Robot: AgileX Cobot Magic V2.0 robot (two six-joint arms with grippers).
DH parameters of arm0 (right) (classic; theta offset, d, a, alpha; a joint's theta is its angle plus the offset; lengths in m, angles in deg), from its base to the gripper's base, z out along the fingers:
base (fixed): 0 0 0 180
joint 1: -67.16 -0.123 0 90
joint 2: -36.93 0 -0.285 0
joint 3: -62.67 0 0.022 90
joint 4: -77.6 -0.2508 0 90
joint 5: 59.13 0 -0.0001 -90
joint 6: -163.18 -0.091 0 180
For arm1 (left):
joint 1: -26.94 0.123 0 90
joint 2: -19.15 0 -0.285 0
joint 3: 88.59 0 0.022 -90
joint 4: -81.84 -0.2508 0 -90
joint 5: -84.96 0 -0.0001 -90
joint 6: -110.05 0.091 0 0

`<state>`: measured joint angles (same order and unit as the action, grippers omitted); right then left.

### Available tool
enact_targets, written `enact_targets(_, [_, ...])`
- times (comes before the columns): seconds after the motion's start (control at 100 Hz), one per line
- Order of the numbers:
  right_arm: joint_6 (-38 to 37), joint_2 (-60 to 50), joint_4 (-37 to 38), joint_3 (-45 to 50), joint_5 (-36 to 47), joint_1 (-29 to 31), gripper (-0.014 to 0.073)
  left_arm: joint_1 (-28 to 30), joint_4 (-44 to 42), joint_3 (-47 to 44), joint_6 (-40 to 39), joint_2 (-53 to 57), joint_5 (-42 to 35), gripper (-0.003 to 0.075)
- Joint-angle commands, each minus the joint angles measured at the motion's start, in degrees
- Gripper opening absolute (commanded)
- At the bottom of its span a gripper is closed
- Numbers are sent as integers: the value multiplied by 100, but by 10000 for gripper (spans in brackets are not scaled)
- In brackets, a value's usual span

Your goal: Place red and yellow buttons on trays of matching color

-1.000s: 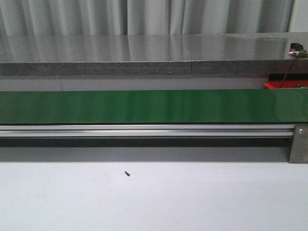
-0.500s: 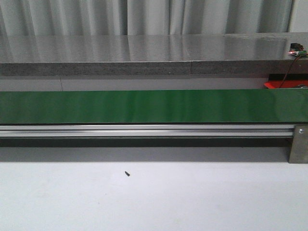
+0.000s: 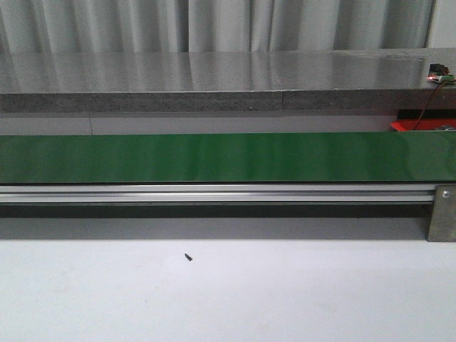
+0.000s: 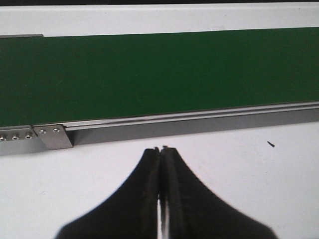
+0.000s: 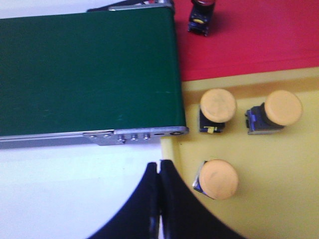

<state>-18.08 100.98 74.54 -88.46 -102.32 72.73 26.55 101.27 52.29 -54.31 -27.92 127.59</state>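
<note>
In the right wrist view three yellow buttons [image 5: 218, 105] [image 5: 282, 108] [image 5: 218, 179] lie on the yellow tray [image 5: 259, 199]. Beyond it lies the red tray [image 5: 249, 40], with one button [image 5: 202, 17] at its far edge, cut off by the frame; its cap color is not clear. My right gripper [image 5: 159, 162] is shut and empty, hovering at the yellow tray's edge beside the nearest yellow button. My left gripper [image 4: 160, 149] is shut and empty above the white table, just in front of the bare green belt [image 4: 159, 74]. In the front view a sliver of the red tray [image 3: 420, 125] shows.
The green conveyor belt [image 3: 228, 157] spans the front view on an aluminium rail [image 3: 214, 192], with a metal end bracket [image 3: 442, 214] at the right. Its end [image 5: 134, 135] meets the trays. A small dark speck [image 3: 188, 257] lies on the white table. A grey counter [image 3: 214, 78] stands behind.
</note>
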Motion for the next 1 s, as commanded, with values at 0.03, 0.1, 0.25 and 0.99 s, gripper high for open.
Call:
enact_targets(0.03, [57,-325,38,-79,337,-260,-68,-33,155,145,-28,6,-353,-20])
enact_targets(0.1, [57,-502,38,13,392,-403,-68,-33,155,145,-28,6,-353,-20])
enact_targets(0.25, [57,-959,38,399,478,-575,-68,-33,155,145,-28,6,-353,-20])
enact_targets(0.99, [57,-3481,27,1832,506,-574,-68,-33,155,145,-28,6,-353,-20])
